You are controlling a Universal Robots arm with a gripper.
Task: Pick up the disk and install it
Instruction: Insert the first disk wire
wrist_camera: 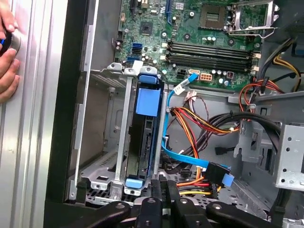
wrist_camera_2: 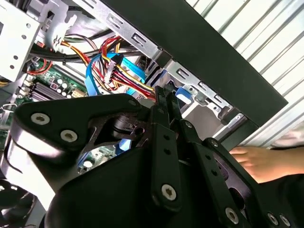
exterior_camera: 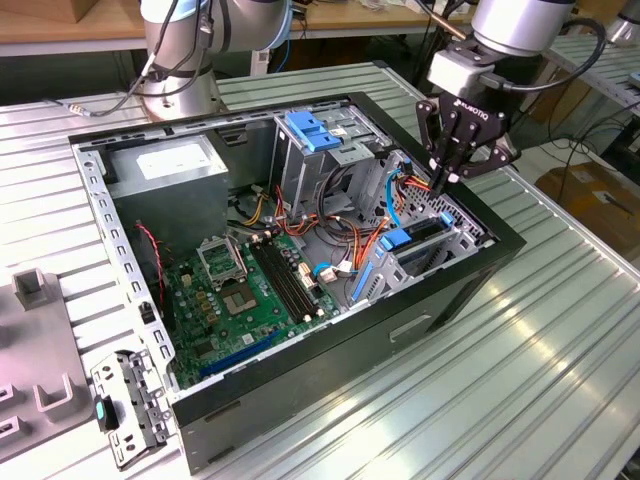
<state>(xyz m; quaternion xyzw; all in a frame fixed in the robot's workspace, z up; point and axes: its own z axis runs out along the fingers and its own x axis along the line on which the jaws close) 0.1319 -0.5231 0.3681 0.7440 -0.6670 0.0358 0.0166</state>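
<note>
A ribbed silver metal surface is seen carrying a large black open computer case, laid on its side. Within the case a green rectangular motherboard is mounted, and a big grey metal box with a white sticker is set at the end toward the exterior view's left. A bare metal drive cage topped by a blue plastic latch stands near the middle.

At the case's end toward the exterior view's right, a lower silver metal bay is fitted. The flat dark metal disk with blue plastic side rails is seated on edge in a slot of this bay, with blue tabs showing at both of its ends.

The black two-fingered tool is held above that bay. In both wrist views its fingers are nearly closed, most likely on something thin, just beside the disk's near end; what it is cannot be told.

A bundle of red, yellow and orange wires and a thin blue flat cable are draped beside the bay. A person's hand is rested on the surface outside the case wall.
</note>
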